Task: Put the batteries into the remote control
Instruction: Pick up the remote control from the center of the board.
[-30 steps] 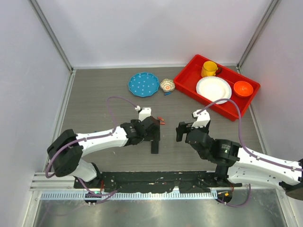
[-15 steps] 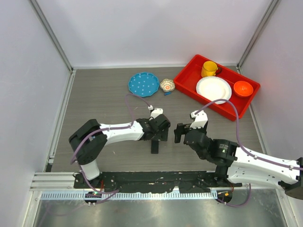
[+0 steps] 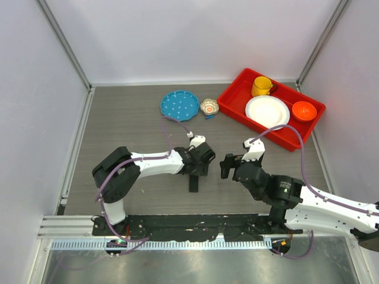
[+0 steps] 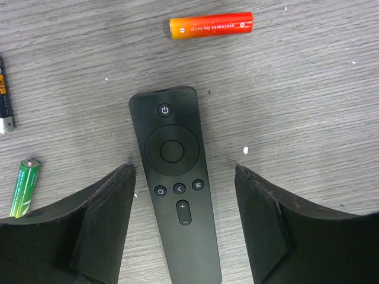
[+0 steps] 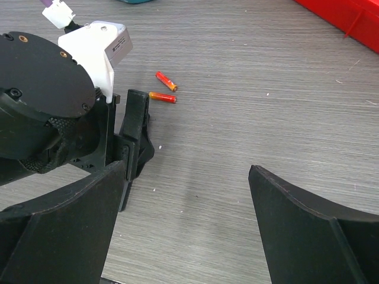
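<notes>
Remote control untouched inside left gripper

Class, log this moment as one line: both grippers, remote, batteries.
left gripper: open, astride remote | remote: buttons up on table | green battery, dark battery: loose beside it | right gripper: open, empty

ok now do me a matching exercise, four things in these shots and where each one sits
Things:
1 remote control
2 orange battery
3 green battery
4 yellow mug

Places:
a in the red tray
b buttons up, between the fingers of the left gripper
c past the remote's power-button end
d beside the remote, near one fingertip

Pairs: 1-b, 2-c, 3-d, 4-a
</notes>
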Robot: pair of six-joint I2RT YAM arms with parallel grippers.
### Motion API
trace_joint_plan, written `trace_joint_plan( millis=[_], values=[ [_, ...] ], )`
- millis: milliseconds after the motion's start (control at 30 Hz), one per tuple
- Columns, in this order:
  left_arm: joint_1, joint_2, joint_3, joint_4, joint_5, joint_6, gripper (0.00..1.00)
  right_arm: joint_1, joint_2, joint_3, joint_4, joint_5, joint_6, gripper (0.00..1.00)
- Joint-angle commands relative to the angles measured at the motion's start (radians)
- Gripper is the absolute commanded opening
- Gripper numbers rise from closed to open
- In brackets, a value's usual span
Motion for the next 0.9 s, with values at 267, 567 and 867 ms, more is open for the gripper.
trace_joint_plan(
  millis=[267,567,867],
  values=[
    [0.005,0.03,0.013,-0.015,-0.013,-0.042,0.57,-0.002,-0.038,0.018,-0.024,0.022,0.029,0.9],
    [0.005,0.018,-0.013,0.011,0.002,-0.034,0.37,-0.002,-0.051,0.031,-0.024,0.012,0.032,0.9],
    [0.005,-0.091,-0.021,0.04,-0.048,0.013,0.03,-0.002,-0.034,0.063,-0.02,0.012,0.018,0.9]
  ],
)
